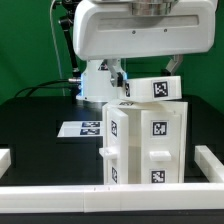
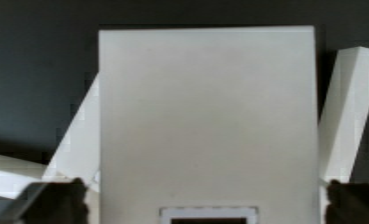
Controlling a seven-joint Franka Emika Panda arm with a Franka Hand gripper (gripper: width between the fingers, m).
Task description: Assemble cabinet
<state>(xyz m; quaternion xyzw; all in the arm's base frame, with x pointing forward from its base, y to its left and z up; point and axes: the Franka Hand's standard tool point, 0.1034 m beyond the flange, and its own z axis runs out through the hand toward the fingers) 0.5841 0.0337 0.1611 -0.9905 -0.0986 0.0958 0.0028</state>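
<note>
The white cabinet body (image 1: 140, 145) stands upright in the middle of the black table, with black-and-white tags on its front. A white tagged panel (image 1: 152, 88) sits tilted just above its top edge. My gripper (image 1: 128, 80) comes down from the big white arm and is open around this panel. In the wrist view the panel (image 2: 207, 110) fills the middle, and my gripper (image 2: 206, 205) has a dark finger just beside each of its side edges, one fingertip (image 2: 56, 203) on each side. Other white cabinet parts (image 2: 350, 110) show beside and below it.
The marker board (image 1: 82, 128) lies flat on the table at the exterior view's left of the cabinet. Low white rails border the table at the front (image 1: 100, 195), left (image 1: 5, 156) and right (image 1: 210, 160). The robot base (image 1: 95, 80) stands behind.
</note>
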